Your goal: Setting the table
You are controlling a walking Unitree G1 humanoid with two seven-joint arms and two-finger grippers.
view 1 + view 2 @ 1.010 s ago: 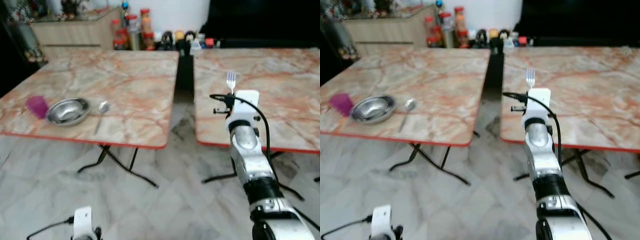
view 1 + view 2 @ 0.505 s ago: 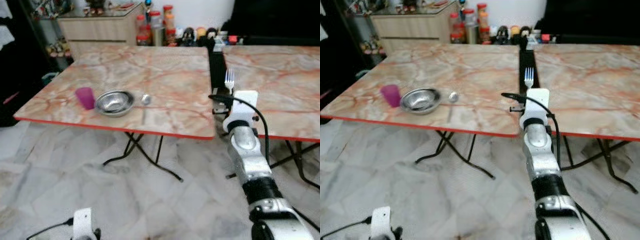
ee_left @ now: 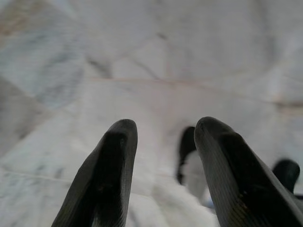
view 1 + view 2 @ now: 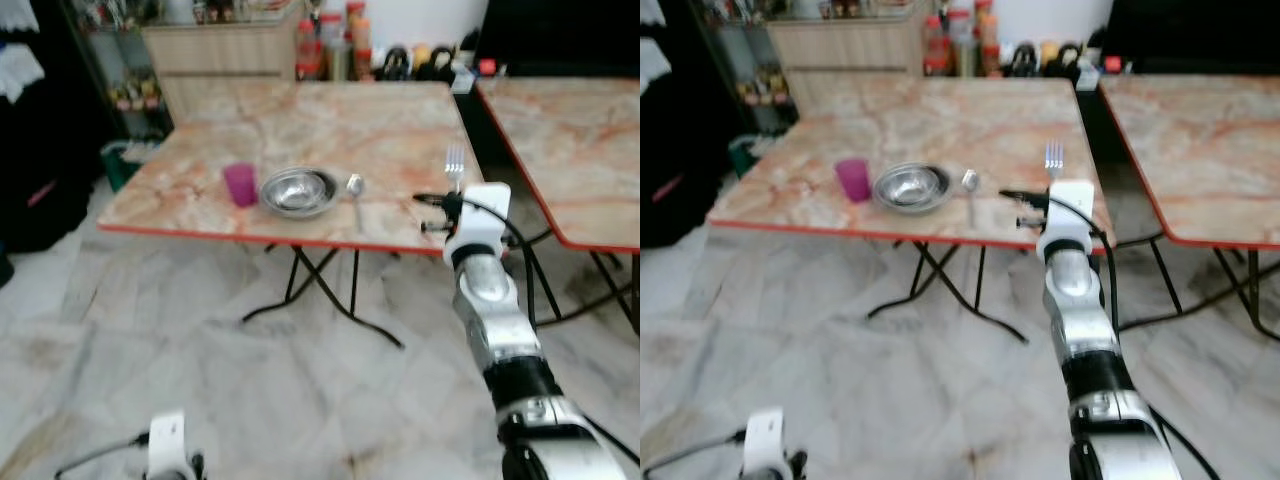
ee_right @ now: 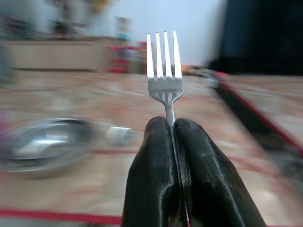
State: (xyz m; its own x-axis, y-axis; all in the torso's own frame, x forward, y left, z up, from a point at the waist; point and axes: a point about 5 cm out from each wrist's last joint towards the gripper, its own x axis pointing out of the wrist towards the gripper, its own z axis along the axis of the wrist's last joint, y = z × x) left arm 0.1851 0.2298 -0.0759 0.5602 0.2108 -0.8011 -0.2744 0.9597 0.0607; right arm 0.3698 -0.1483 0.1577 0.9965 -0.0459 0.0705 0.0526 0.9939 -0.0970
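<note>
The view has swung toward the left worktop (image 4: 300,120), bringing the bowl (image 4: 298,190), spoon (image 4: 355,187) and purple cup (image 4: 239,184) closer. The right gripper (image 5: 171,137) stays clenched on the upright fork (image 5: 164,66), nearing the setting. The left gripper (image 3: 163,142) hangs released over the floor.

Your two head views look forward and down from standing height, well back from the marble table (image 4: 300,140), and share it with the bowl (image 4: 297,189) and right arm. Your left wrist view faces the floor (image 3: 156,56) past its fingers (image 3: 111,175); your right wrist view looks level across the tabletop, close behind the fork (image 5: 164,66)
</note>
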